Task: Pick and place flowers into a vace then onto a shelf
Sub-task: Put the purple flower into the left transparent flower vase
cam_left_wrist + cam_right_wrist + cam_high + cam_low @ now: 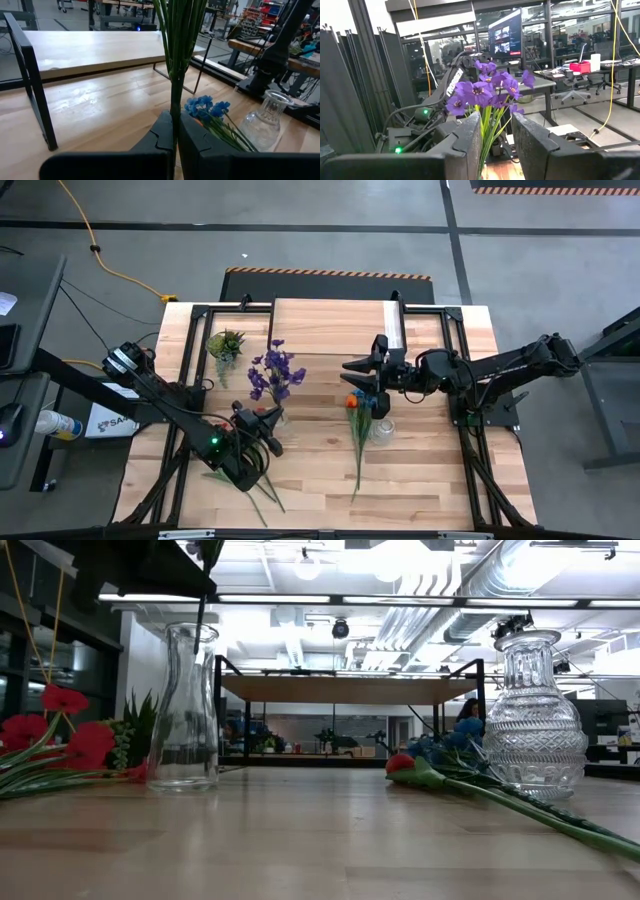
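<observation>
- Purple-bloomed green-stemmed flowers (pixel 275 373) stand upright near the table's middle, stems pinched in the left gripper (pixel 268 420), closed on them.
- Right gripper (pixel 362 376), fingers parted and empty, hovers beside the light-wood shelf (pixel 330 315), above an orange-and-blue spray (pixel 357 420) lying flat.

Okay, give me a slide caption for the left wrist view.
Left claw shut on green flower stems, with blue flowers, a cut-glass vase and the low wooden shelf beyond.

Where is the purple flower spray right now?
In the high view the purple flower spray stands left of centre, its stems clamped in the left gripper, between the small spiky green plant and the shelf.
</observation>
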